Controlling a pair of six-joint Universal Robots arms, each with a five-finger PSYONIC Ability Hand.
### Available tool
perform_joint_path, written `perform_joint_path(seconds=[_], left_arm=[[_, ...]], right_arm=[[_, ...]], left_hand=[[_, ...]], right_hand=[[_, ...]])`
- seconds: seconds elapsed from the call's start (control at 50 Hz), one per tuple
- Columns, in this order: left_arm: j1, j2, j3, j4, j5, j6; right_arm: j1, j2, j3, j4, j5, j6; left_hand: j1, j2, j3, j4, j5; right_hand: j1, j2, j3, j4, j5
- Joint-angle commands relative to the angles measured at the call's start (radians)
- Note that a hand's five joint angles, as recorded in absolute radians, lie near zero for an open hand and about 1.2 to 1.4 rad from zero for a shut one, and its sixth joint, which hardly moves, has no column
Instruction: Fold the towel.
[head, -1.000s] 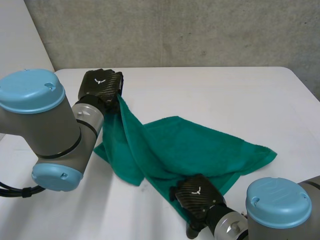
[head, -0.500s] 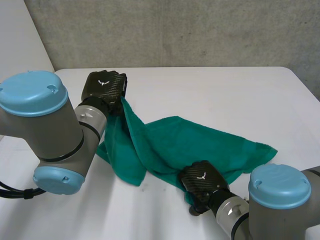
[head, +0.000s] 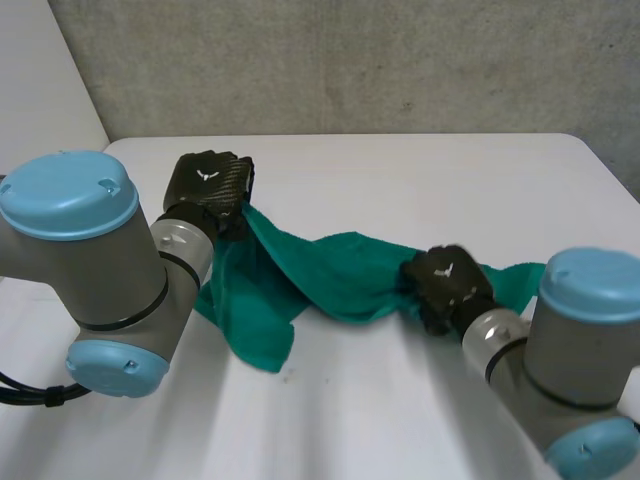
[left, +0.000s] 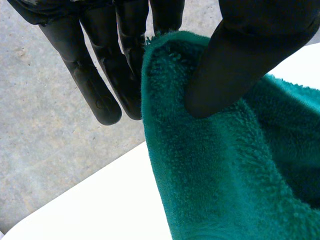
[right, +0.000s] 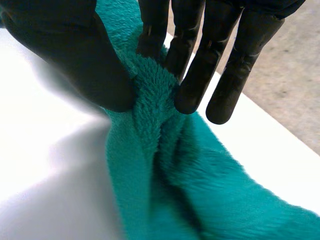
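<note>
Green towel on the white table, strung between the two hands and bunched, left of centre in the head view. One flap hangs down beside the left arm and reaches the tabletop. Whether the middle span touches the table: cannot tell.

Left hand at the towel's far left end. Head view gives only the back of the hand, with the fingers tucked beneath it. The left wrist view settles it: thumb pressed into the pile and fingers straight behind the cloth, so the edge is pinched between them. Corner or plain edge: hard to say, as the cloth runs out of view past the thumb.

Right hand at the towel's right part, back of the hand up. In the right wrist view the thumb and fingertips squeeze a raised ridge of gathered cloth between them. Which edge that ridge belongs to is lost in the folds.

The towel's right tip passes behind the right arm and is cut off there. Grey wall beyond the table.
</note>
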Motion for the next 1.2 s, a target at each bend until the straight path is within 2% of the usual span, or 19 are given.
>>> perform_joint_path(seconds=[0.02,0.1,0.14,0.2,0.3,0.38,0.4,0.44,0.56,0.86,1.0,1.04,1.12,1.14,1.16,1.18,1.2], left_arm=[[0.007,0.0,-0.024,-0.002,0.001,0.0],[0.011,0.0,-0.049,-0.003,0.004,0.001],[0.008,0.002,-0.082,-0.003,0.009,0.004],[-0.001,0.008,-0.104,-0.008,0.012,0.004],[-0.022,-0.001,-0.109,-0.005,0.014,-0.005],[-0.033,-0.024,-0.109,-0.002,0.015,-0.016],[-0.035,-0.029,-0.109,-0.002,0.015,-0.016],[-0.035,-0.037,-0.109,-0.002,0.014,-0.017],[-0.03,-0.04,-0.112,-0.003,0.012,-0.02],[-0.024,-0.038,-0.125,-0.005,0.012,-0.02],[-0.024,-0.035,-0.127,-0.005,0.011,-0.02],[-0.024,-0.035,-0.127,-0.005,0.011,-0.02],[-0.022,-0.043,-0.125,-0.002,0.015,-0.019],[-0.021,-0.046,-0.122,0.001,0.017,-0.016],[-0.021,-0.046,-0.122,0.002,0.017,-0.016],[-0.019,-0.055,-0.115,0.003,0.017,-0.014],[-0.018,-0.07,-0.104,0.005,0.018,-0.013]], right_arm=[[-0.13,0.029,-0.132,0.011,0.004,-0.028],[-0.258,-0.046,-0.195,0.044,-0.001,-0.054],[-0.273,-0.078,-0.226,0.15,-0.007,-0.113],[-0.275,-0.051,-0.244,0.291,-0.025,-0.164],[-0.264,0.002,-0.238,0.302,-0.039,-0.146],[-0.227,0.044,-0.235,0.295,-0.039,-0.019],[-0.23,0.044,-0.235,0.292,-0.042,0.03],[-0.232,0.044,-0.232,0.287,-0.044,0.075],[-0.237,0.022,-0.205,0.264,-0.042,0.155],[-0.22,-0.003,-0.195,0.218,-0.034,0.138],[-0.22,0.103,-0.293,0.21,-0.011,0.086],[-0.215,0.184,-0.364,0.223,0.024,-0.009],[-0.214,0.239,-0.433,0.238,0.084,-0.117],[-0.204,0.261,-0.465,0.258,0.111,-0.164],[-0.185,0.282,-0.496,0.284,0.126,-0.201],[-0.184,0.282,-0.496,0.284,0.127,-0.201],[-0.168,0.302,-0.523,0.308,0.133,-0.227]], left_hand=[[0.286,0.199,0.205,0.199,0.254],[0.286,0.199,0.205,0.199,0.254],[0.286,0.199,0.205,0.199,0.254],[0.286,0.199,0.205,0.199,0.254],[0.286,0.199,0.205,0.199,0.254],[0.286,0.199,0.205,0.199,0.254],[0.286,0.199,0.205,0.199,0.254],[0.286,0.199,0.205,0.199,0.254],[0.286,0.199,0.205,0.199,0.254],[0.286,0.199,0.205,0.199,0.254],[0.286,0.199,0.205,0.199,0.254],[0.286,0.199,0.205,0.199,0.254],[0.286,0.199,0.205,0.199,0.254],[0.286,0.199,0.205,0.199,0.254],[0.286,0.199,0.205,0.199,0.254],[0.286,0.199,0.205,0.199,0.254],[0.286,0.199,0.205,0.199,0.254]], right_hand=[[0.431,0.235,0.219,0.208,0.252],[0.431,0.235,0.219,0.208,0.252],[0.431,0.235,0.219,0.208,0.252],[0.431,0.235,0.219,0.208,0.252],[0.431,0.235,0.219,0.208,0.252],[0.431,0.235,0.219,0.208,0.252],[0.255,0.059,0.042,0.032,0.076],[0.075,-0.122,-0.138,-0.148,-0.104],[-0.195,-0.392,-0.408,-0.419,-0.375],[-0.457,-0.654,-0.67,-0.681,-0.636],[-0.448,-0.645,-0.661,-0.672,-0.628],[-0.428,-0.625,-0.641,-0.651,-0.607],[-0.407,-0.604,-0.62,-0.631,-0.587],[-0.332,-0.528,-0.544,-0.555,-0.511],[-0.075,-0.272,-0.288,-0.299,-0.254],[-0.073,-0.269,-0.285,-0.296,-0.252],[0.387,0.19,0.174,0.163,0.207]])
